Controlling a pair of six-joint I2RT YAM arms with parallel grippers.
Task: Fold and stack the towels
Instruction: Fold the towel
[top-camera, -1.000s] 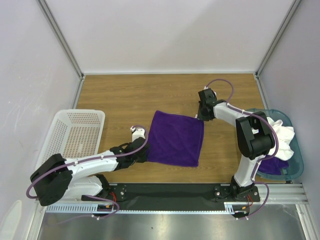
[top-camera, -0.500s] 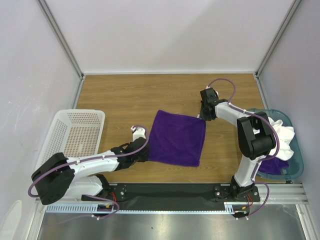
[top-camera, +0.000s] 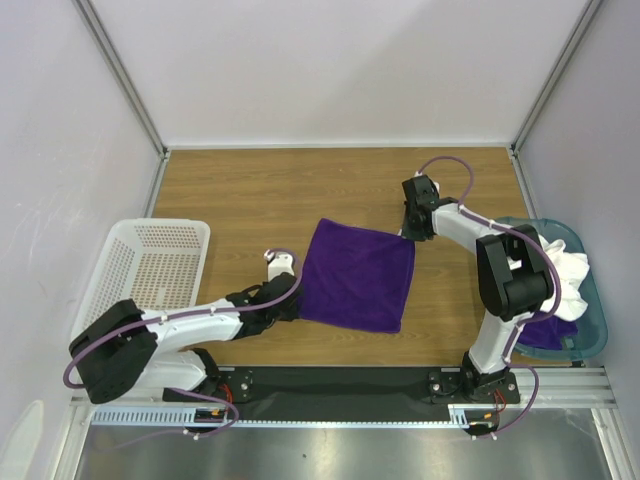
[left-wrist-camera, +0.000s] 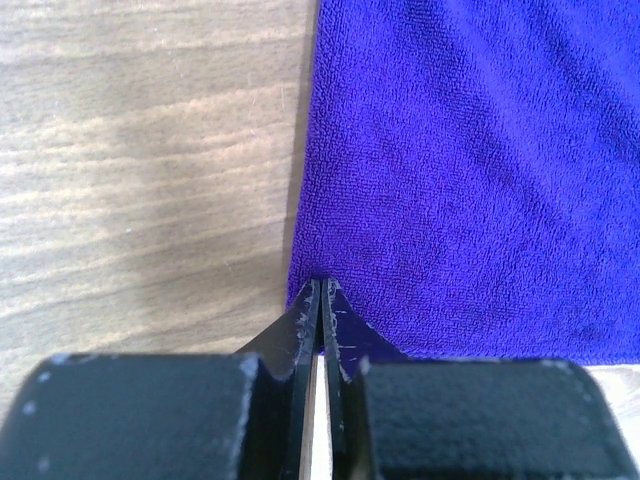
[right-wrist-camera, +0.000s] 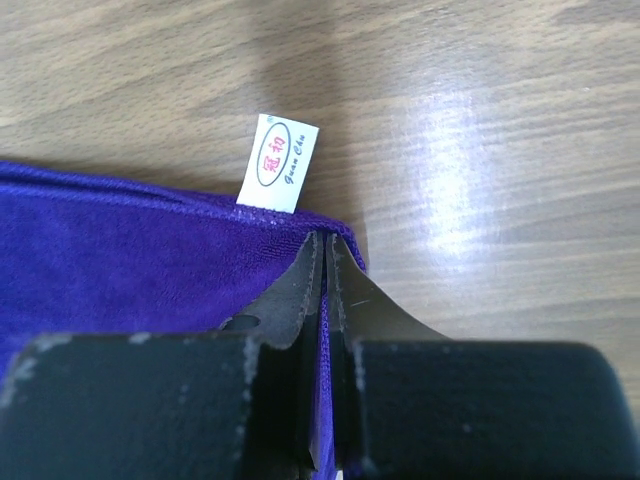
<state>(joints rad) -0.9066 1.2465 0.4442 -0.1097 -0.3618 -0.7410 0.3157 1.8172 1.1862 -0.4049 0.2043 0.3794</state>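
Observation:
A deep-purple towel (top-camera: 356, 275) lies flat mid-table. My left gripper (top-camera: 291, 307) sits at its near-left corner. In the left wrist view that gripper (left-wrist-camera: 322, 285) is shut, its tips pinched on the hem of the towel (left-wrist-camera: 470, 180). My right gripper (top-camera: 409, 237) is at the far-right corner. Up close, the right gripper (right-wrist-camera: 326, 238) is shut with purple cloth (right-wrist-camera: 120, 260) between its fingers, just beside the small white tag (right-wrist-camera: 278, 163). A large white towel (top-camera: 566, 272) and another purple towel (top-camera: 545, 331) lie bunched in the teal bin.
The teal bin (top-camera: 597, 305) stands at the right edge beside the right arm. A white perforated basket (top-camera: 150, 262) stands at the left edge. Bare wooden table (top-camera: 270, 195) stretches behind the towel to the back wall.
Both grippers and the purple towel have shifted slightly to the right. The left gripper's jaws have closed further on the corner.

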